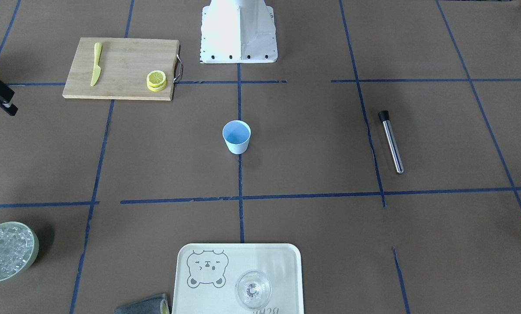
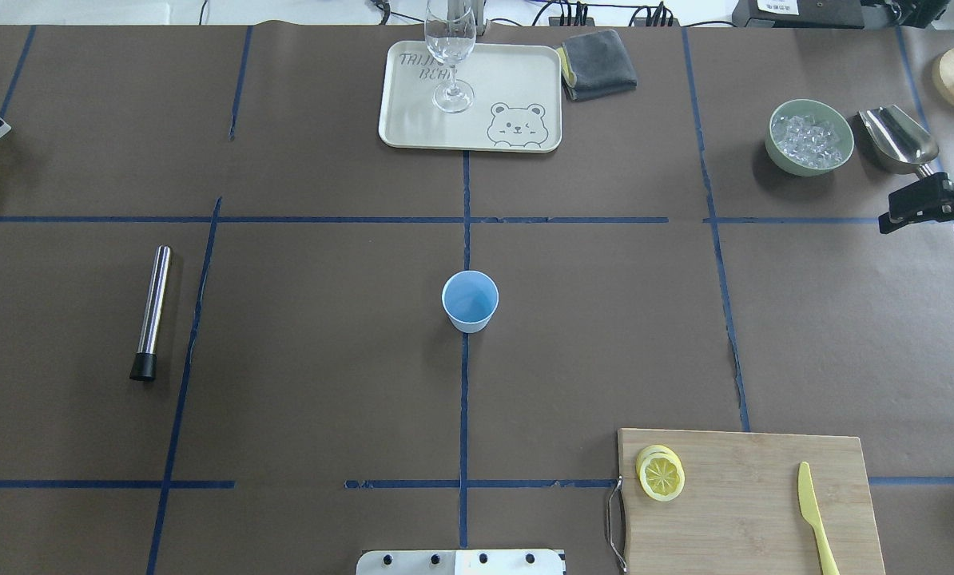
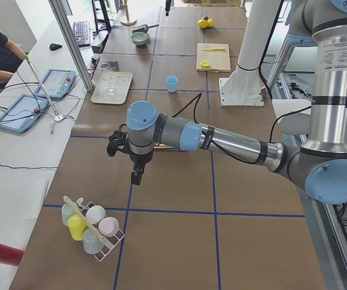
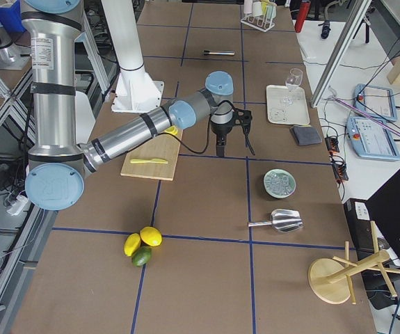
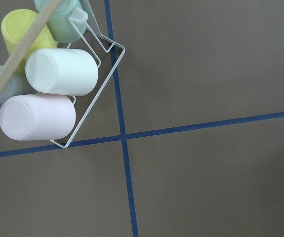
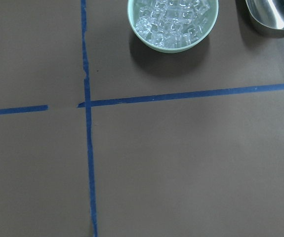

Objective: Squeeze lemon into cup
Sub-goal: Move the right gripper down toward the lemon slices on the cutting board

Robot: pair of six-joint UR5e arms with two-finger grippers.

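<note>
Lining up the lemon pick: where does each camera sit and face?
Front-facing: across the table, facing the base; right gripper at left edge.
Overhead: behind the base, looking forward at the cup; right gripper at right edge.
Exterior left: table's left end; left arm near.
Exterior right: table's right end; right arm near.
Left wrist: down on a mug rack; no fingers.
Right wrist: down on the ice bowl; no fingers.
Front-facing and overhead share the cup, mirrored.

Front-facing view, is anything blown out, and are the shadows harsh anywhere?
Front-facing view: the white robot base is overexposed, its detail washed out; the cup throws only a faint soft shadow. Right wrist view: sharp, with a darker soft shadow by the ice bowl.
</note>
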